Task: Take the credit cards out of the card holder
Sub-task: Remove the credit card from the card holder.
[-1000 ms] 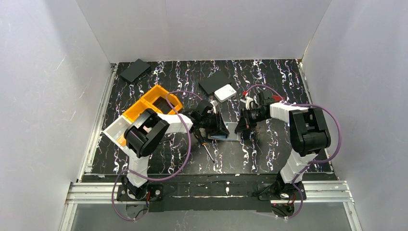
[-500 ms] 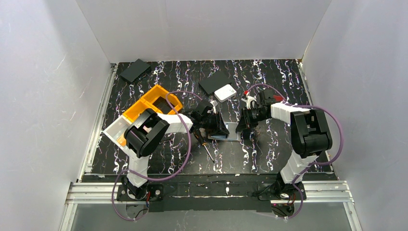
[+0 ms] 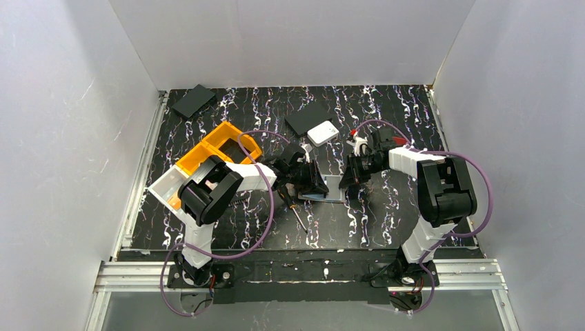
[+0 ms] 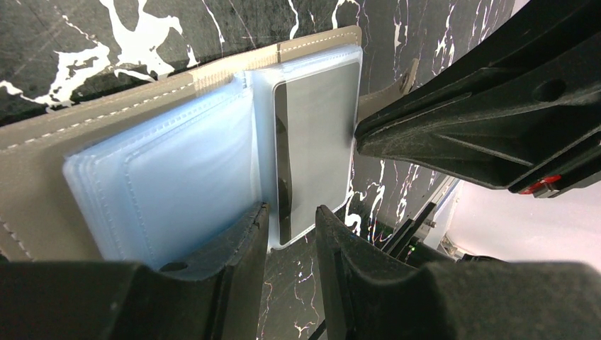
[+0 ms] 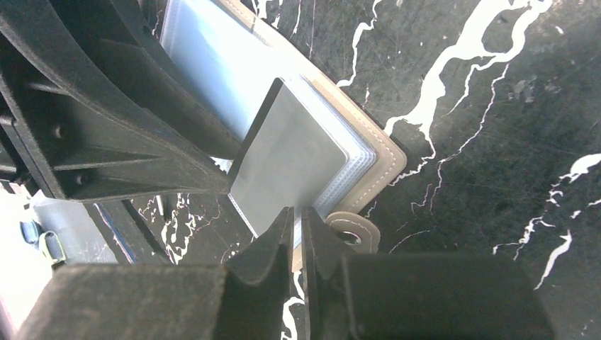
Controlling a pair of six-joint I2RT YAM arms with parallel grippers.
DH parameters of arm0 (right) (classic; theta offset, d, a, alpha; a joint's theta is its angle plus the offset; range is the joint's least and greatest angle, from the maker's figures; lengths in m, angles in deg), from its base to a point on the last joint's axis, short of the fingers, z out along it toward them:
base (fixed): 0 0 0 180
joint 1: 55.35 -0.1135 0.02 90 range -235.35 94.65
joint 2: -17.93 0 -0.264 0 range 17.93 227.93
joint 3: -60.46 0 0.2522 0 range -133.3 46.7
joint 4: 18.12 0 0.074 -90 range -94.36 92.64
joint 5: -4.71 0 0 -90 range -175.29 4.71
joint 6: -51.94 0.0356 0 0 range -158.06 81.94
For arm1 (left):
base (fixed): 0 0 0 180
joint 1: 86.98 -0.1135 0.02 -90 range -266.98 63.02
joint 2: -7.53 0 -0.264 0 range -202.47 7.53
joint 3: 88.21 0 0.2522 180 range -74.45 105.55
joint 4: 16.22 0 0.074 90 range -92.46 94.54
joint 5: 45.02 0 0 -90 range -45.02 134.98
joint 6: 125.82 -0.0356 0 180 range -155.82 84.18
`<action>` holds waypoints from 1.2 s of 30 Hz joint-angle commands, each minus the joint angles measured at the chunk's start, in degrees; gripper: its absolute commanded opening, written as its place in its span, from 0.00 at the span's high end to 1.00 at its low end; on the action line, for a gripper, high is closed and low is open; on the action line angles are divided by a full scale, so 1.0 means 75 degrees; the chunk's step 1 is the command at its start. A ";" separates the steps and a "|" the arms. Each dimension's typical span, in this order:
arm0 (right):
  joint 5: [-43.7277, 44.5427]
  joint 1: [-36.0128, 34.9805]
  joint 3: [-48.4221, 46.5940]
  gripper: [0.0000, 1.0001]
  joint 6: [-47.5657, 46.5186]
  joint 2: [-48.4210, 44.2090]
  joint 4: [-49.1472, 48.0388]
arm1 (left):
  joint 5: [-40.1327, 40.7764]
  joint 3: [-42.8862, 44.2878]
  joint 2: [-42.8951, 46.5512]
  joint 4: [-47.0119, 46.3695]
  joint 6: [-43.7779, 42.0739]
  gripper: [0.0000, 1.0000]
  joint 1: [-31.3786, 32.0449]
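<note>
Currently extracting: left gripper (image 4: pixel 290 216) part-open on card holder (image 4: pixel 142 95); right gripper (image 5: pixel 298 216) nearly closed at credit card (image 5: pixel 290 159), hold unclear. Confirm your pinch, then pull.

No legible text, label, brand or number is showing in any view. The greyish rectangular card (image 5: pixel 290 166), sitting in the clear sleeve of the taupe folding card holder (image 5: pixel 388 159), is presenting a plain face. The white square box (image 3: pixel 322 133), at twelve o'clock from the holder, is reading too small to tell.
</note>
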 commanded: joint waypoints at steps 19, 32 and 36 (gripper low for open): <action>-0.0161 0.0067 0.0071 0.80 0.0054 0.0215 -0.0222 | -0.0073 -0.0022 -0.0118 0.0117 -0.0091 0.69 -0.0040; -0.0533 0.0067 0.0063 0.80 0.0198 0.0739 -0.0297 | -0.0287 -0.0022 -0.0254 -0.0099 0.0027 0.69 -0.0033; -0.0510 0.0064 0.0074 0.80 0.0233 0.0812 -0.0330 | -0.0310 -0.0003 -0.0287 -0.0149 0.0072 0.73 -0.0030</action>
